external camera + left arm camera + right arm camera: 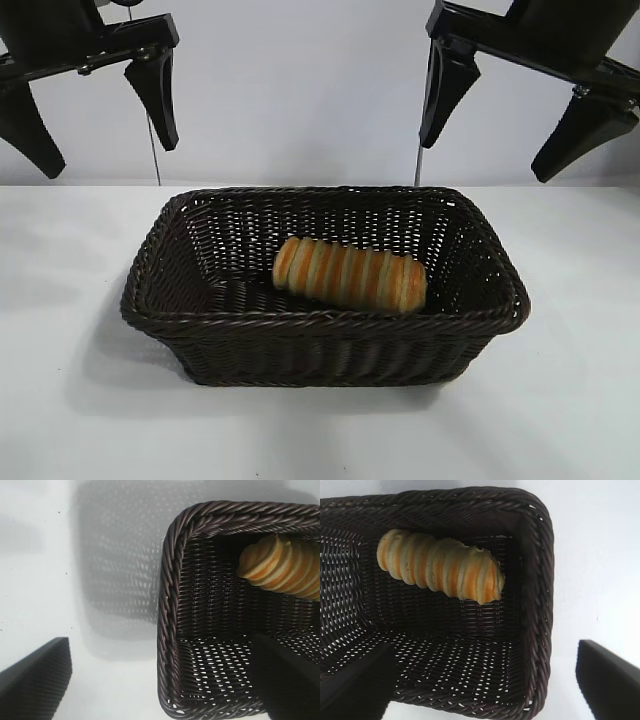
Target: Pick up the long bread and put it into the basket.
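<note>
One white table [80, 400], pale wall [300, 90] behind

This looks like a lab or robot test station, not a home or shop. A plain white bench [80, 400] runs back to a bare, pale wall [300, 90] with no decor, shelves or household goods. Two black robot arms reach in from above, the left pincer [95, 115] and right pincer [505, 125] hanging over the bench, with thin cables [155, 150] trailing down behind them. The only props are a wicker basket [325, 350] and a loaf [350, 275] inside it, staged alone on the bench.
</note>
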`<state>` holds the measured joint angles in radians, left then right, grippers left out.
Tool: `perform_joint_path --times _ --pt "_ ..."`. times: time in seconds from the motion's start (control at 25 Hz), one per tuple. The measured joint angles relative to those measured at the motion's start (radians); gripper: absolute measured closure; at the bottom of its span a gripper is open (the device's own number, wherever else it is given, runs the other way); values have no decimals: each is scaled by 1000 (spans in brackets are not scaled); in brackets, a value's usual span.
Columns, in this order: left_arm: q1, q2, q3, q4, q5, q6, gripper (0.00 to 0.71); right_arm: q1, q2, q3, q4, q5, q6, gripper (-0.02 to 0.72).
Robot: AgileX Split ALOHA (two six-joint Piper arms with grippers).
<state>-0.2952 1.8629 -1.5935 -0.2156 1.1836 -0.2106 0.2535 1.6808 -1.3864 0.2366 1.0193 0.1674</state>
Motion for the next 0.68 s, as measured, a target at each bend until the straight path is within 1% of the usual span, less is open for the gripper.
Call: perform_joint_path --times 0.2,0.68 --pt "0 0 0 0 0 0 16 0 0 0 0 -21 1 8" --pt "0 0 0 0 0 0 16 0 0 0 3 -35 1 8"
